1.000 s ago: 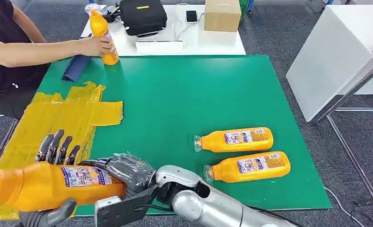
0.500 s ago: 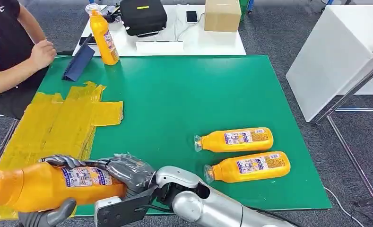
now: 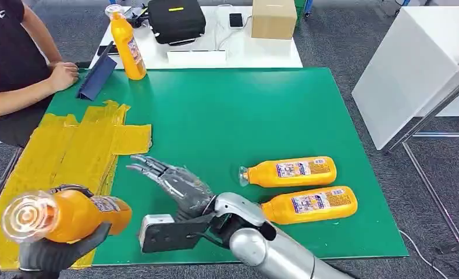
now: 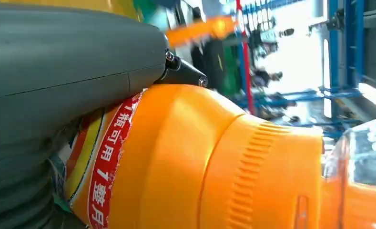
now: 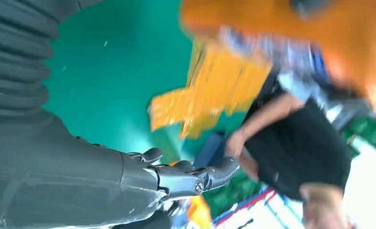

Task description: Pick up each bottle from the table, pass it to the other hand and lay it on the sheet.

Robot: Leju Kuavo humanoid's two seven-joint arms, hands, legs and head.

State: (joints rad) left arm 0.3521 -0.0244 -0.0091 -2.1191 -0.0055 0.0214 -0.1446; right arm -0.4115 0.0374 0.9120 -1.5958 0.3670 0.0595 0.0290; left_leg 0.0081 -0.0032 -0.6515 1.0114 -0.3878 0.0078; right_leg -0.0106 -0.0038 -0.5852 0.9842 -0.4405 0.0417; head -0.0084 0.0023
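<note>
The left robot hand (image 3: 55, 253) grips an orange bottle (image 3: 64, 215) over the near edge of the yellow sheet (image 3: 70, 151), clear cap toward the camera. In the left wrist view the bottle (image 4: 200, 162) sits against the grey thumb, its label partly covered. The right robot hand (image 3: 171, 180) is empty, fingers spread and extended above the green table (image 3: 232, 110), just beside the sheet and apart from the held bottle. The right wrist view shows those fingers (image 5: 195, 176) straight with nothing between them.

Two more bottles lie on their sides on the table, one (image 3: 288, 171) just beyond the other (image 3: 308, 204), caps pointing toward the sheet. A fourth bottle (image 3: 127, 43) stands upright at the far left corner. A person's hand (image 3: 64, 75) rests near a dark blue folder (image 3: 96, 78) there.
</note>
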